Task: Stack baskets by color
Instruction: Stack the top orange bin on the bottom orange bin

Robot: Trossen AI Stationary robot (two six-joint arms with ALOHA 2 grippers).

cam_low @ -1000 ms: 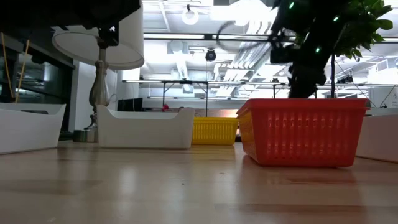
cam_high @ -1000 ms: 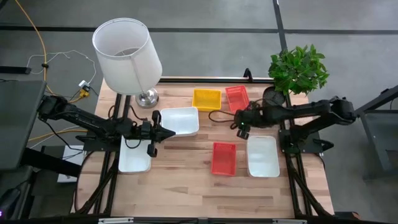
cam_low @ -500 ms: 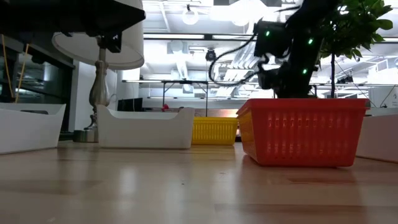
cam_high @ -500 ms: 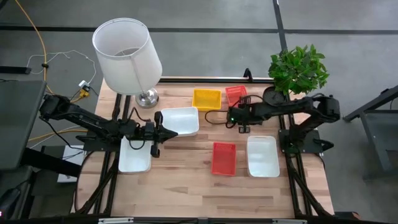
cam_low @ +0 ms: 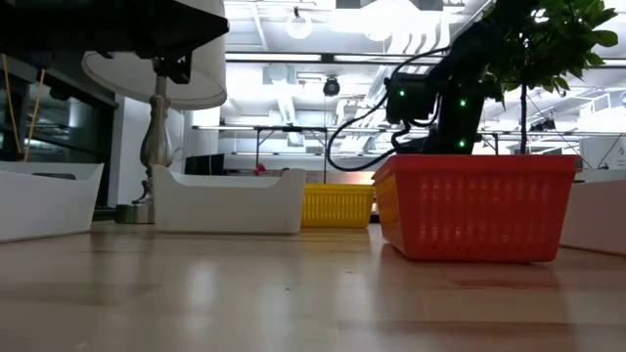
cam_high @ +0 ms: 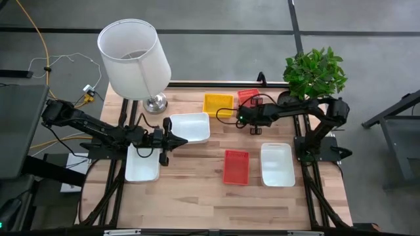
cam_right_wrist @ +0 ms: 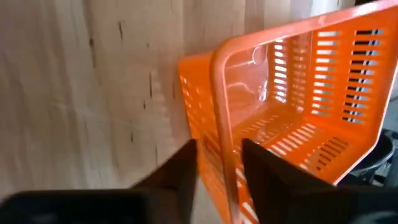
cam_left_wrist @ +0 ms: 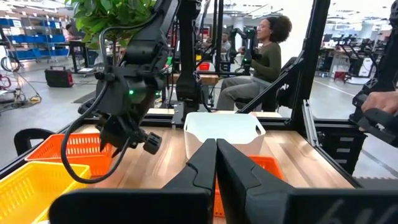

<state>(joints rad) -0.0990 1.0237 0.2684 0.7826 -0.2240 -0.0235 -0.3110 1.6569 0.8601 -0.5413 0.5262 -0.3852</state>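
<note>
My right gripper (cam_high: 244, 118) is at the far red basket (cam_right_wrist: 292, 118), which sits by the plant pot, and stands open astride its wall. A yellow basket (cam_high: 218, 103) sits left of that basket. A second red basket (cam_high: 236, 166) lies mid-table, with a white basket (cam_high: 277, 164) to its right. My left gripper (cam_high: 180, 139) is shut and empty. It points level at the near edge of another white basket (cam_high: 190, 127). A third white basket (cam_high: 141, 164) lies under the left arm. My right gripper straddles the far red basket's mesh wall (cam_right_wrist: 219, 134) close to a corner, one finger (cam_right_wrist: 180, 171) outside and one finger (cam_right_wrist: 264, 168) inside. The fingers slant down from the near right. I cannot tell whether they touch the wall.
A lamp with a white shade (cam_high: 134, 59) stands at the far left corner and a potted plant (cam_high: 315, 73) at the far right. A person sits beyond the table (cam_left_wrist: 261, 56). Bare wood (cam_high: 197, 196) lies along the near edge.
My right gripper has moved toward the table's far edge and down, from above the right white basket to the far red basket, rolling its wrist as it went. The baskets and my left gripper have stayed put.
</note>
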